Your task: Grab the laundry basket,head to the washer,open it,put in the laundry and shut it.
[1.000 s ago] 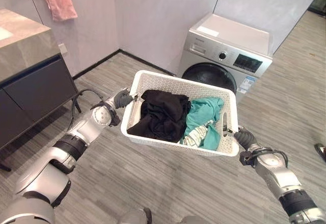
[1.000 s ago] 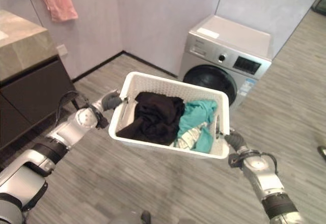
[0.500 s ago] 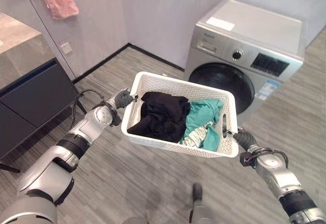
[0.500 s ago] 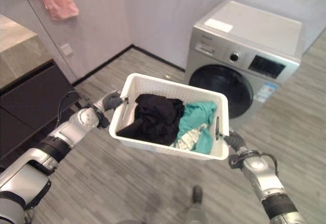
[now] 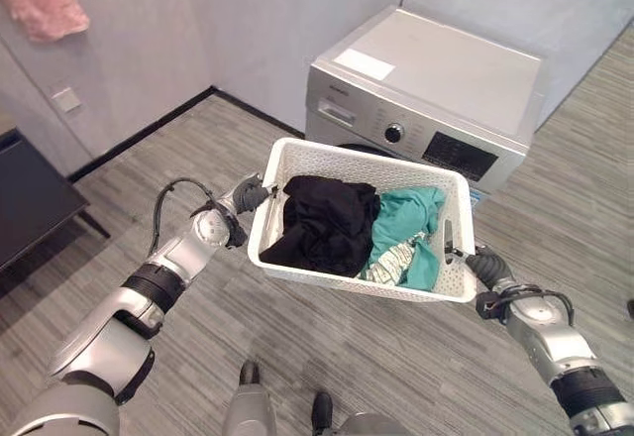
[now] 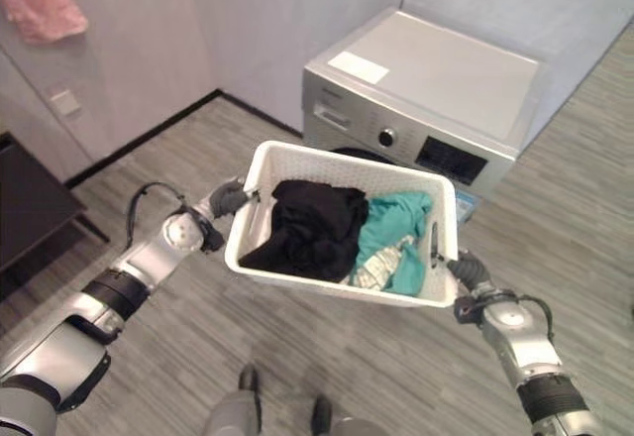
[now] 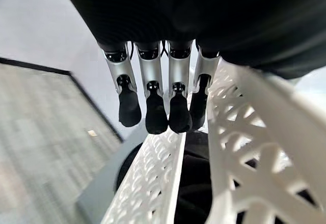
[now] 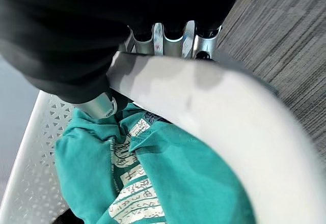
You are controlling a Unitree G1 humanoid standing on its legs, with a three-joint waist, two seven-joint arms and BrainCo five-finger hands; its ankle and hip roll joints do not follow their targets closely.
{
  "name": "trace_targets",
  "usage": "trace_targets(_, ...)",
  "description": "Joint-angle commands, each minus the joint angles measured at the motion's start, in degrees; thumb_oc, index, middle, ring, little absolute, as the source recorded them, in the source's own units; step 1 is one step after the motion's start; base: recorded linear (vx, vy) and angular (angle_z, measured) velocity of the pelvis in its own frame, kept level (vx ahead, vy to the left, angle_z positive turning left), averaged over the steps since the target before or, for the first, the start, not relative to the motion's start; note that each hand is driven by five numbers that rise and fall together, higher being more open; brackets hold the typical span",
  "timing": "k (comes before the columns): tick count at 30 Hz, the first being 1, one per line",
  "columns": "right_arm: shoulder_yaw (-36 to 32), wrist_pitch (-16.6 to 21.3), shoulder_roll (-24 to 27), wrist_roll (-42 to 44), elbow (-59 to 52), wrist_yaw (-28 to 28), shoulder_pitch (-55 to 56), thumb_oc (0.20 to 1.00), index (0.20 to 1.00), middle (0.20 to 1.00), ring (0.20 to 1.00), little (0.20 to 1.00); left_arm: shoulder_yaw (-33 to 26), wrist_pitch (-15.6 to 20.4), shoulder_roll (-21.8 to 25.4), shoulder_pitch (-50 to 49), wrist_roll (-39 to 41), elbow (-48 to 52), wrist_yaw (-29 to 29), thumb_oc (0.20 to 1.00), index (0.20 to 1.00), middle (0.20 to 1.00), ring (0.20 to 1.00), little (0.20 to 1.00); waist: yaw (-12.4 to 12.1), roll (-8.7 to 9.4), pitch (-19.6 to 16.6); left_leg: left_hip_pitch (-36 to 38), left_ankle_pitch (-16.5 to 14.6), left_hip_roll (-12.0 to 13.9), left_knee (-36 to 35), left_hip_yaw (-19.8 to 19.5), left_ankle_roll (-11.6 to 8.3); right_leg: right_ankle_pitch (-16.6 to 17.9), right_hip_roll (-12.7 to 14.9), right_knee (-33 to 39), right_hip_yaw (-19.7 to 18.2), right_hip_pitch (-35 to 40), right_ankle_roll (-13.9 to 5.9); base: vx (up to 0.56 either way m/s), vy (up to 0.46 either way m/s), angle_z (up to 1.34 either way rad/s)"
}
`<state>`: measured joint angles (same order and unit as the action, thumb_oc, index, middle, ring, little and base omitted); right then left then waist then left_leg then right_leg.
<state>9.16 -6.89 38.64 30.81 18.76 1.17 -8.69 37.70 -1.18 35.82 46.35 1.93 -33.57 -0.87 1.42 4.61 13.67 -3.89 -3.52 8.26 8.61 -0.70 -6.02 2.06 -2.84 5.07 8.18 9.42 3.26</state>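
- Straight ahead, the washer (image 5: 426, 99) stands against the grey wall, its round dark door mostly hidden behind the basket.
- Just in front of it, the white laundry basket (image 5: 297, 263) is held up off the striped grey floor (image 5: 149, 159) between the two arms.
- Inside it, a black garment (image 5: 322, 223) is heaped on the robot's left and a teal garment (image 5: 401, 223) with a pale printed patch lies on its right, the two touching in the middle.
- Up on the wall to the left, a pink towel (image 5: 40, 0) hangs, with a dark cabinet (image 5: 25, 203) below it.
- At the basket's left end, the left hand (image 5: 246, 194) has its fingers (image 7: 153, 107) hooked over the rim.
- At the right end, the right hand (image 5: 487, 266) clamps the rim, thumb inside against the teal cloth.
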Motion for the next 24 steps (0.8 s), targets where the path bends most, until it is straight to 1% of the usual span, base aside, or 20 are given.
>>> trace_targets(1,-3.91,7.91,2.26,4.69,-2.8,0.73,-3.91,0.2,0.2,0.2,0.2,0.2,1.12,4.48,-0.75,5.99,2.9,-2.18,-1.38,0.2,0.2,0.2,0.2,0.2,-3.6,-2.76,-7.12,7.33,3.52,-0.41,-6.55,2.4,3.55,-3.3,9.35,-4.94,-0.55,-3.03,-9.77,0.07,0.122,-0.02)
trace_targets(7,-4.65,8.16,1.77,2.6,-2.39,0.4,-3.77,0.2,0.2,0.2,0.2,0.2,0.37,4.61,0.25,4.13,2.41,-2.54,-0.93,0.2,0.2,0.2,0.2,0.2,-4.08,-2.99,-7.8,8.66,2.13,-1.02,-6.66,3.3,4.03,-2.89,10.36,-4.35,-0.99,-2.58,-10.54,0.04,0.071,0.01)
trace_targets(18,-6.0,8.9,0.61,1.09,-0.85,-0.09,-3.06,0.2,0.2,0.2,0.2,0.2,-1.68,4.63,0.9,1.09,2.14,-1.44,-0.6,0.2,0.2,0.2,0.2,0.2,-4.34,-3.19,-8.36,10.5,1.46,-1.62,-7.77,3.69,4.42,-2.6,10.99,-3.61,-1.04,-1.77,-10.99,0.03,0.031,-0.02)
trace_targets(19,2.63,5.13,-0.45,-12.96,7.55,0.98,-9.25,0.2,0.2,0.2,0.2,0.2,-21.08,4.34,0.82,-14.31,1.99,10.64,-3.65,0.2,0.2,0.2,0.2,0.2,-5.7,-5.02,-7.67,5.26,3.44,-5.55,-13.39,7.74,5.03,-2.66,12.0,-0.07,3.97,-3.19,-9.92,0.03,0.007,-0.02)
trace_targets(24,2.42,5.04,-0.8,-14.01,7.29,0.96,-8.94,0.2,0.2,0.2,0.2,0.2,-21.9,4.13,0.77,-16.15,1.8,11.3,-3.15,0.2,0.2,0.2,0.2,0.2,-6.0,-5.19,-7.95,6.31,3.05,-5.53,-13.61,7.61,5.14,-2.76,11.82,-0.07,3.67,-2.72,-9.86,0.04,0.008,-0.09)
